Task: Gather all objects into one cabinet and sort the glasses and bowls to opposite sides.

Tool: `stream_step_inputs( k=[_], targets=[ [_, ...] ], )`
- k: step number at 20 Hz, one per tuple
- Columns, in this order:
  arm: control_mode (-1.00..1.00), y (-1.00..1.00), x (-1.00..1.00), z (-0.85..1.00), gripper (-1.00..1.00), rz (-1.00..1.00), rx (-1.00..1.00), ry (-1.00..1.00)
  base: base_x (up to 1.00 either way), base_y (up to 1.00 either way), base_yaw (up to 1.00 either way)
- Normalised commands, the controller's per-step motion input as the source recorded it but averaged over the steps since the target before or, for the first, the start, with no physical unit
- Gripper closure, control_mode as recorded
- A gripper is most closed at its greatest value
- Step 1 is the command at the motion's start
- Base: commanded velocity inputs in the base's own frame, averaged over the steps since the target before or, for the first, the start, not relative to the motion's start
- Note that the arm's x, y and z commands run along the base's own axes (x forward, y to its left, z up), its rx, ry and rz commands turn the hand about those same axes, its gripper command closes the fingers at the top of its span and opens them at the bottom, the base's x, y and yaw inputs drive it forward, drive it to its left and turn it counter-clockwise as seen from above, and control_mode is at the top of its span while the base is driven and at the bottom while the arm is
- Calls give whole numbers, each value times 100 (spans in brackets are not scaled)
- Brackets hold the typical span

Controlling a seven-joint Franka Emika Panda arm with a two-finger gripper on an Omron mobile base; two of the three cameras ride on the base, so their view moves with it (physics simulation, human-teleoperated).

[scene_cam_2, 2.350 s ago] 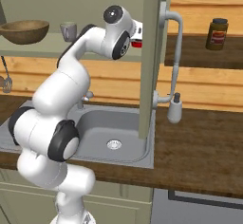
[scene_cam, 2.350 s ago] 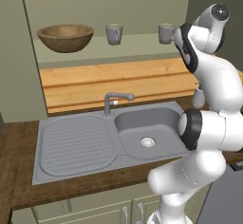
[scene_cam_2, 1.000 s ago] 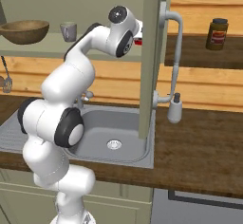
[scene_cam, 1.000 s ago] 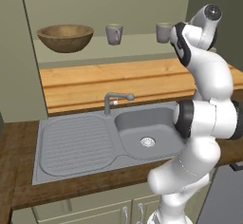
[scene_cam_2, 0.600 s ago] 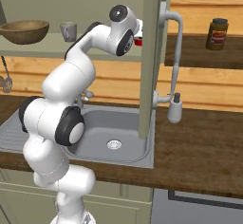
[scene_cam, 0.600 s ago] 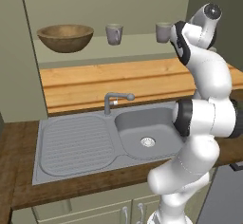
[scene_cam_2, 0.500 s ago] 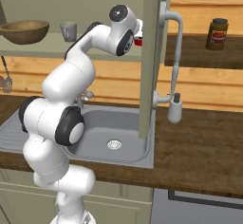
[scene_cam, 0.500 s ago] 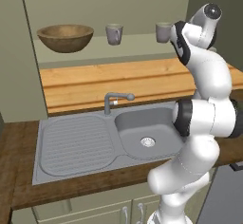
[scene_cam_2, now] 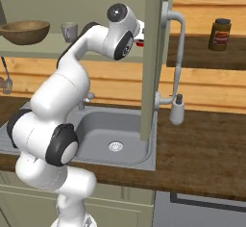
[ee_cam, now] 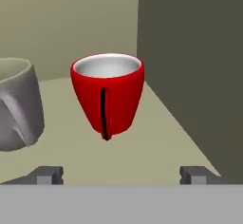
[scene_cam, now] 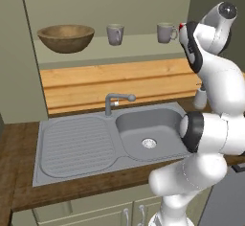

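Step in hand looks like the release of the glossy red handled mug [ee_cam: 107, 94] at the right end of the long pale shelf [scene_cam: 139, 43] of the wide olive-green wall cabinet [scene_cam: 19, 52]. In the hand view the red mug stands upright on the shelf, handle edge facing the camera, close to the cabinet's dark right wall. A matte grey mug [ee_cam: 16, 105] sits just beside it on the left, not touching.

The two-finger gripper [ee_cam: 122, 174] has its jaws wide apart: the two dark finger tips [ee_cam: 47, 174] rise at either side at the bottom of the hand view, with the red mug ahead of them in between, free of both. Nothing held, nothing touched as far as I can tell.

In the left base view the wide brown wooden bowl [scene_cam: 65, 38] sits at the left end of the shelf, a small grey handled mug [scene_cam: 115, 34] near the middle, another grey mug [scene_cam: 166, 32] further right, just left of the arm's wrist. So bowl left, mugs toward the right, which fits the sort.

Next move, my guess: pull the hand straight back out of the cabinet without clipping the red mug or the grey one beside it. Then check for leftover objects; the middle grey mug may want shifting right, further from the bowl.

Grey sink [scene_cam: 148, 134] and wooden bench [scene_cam_2: 202, 149] below, no task items visible there.
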Motion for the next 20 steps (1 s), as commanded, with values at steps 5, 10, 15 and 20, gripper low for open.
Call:
stream_step_inputs(
  k=[5, 10, 15, 20],
  targets=[
    [-100, 23, -71, 0, -100, 0, 0, 0, 0, 0, 0],
    [-100, 55, -44, 2, -100, 1, 0, 0, 0, 0, 0],
    [-100, 72, -33, 5, -100, 2, 0, 0, 0, 0, 0],
    [-100, 74, -25, 18, -100, 2, 0, 2, 0, 0, 0]
  ],
)
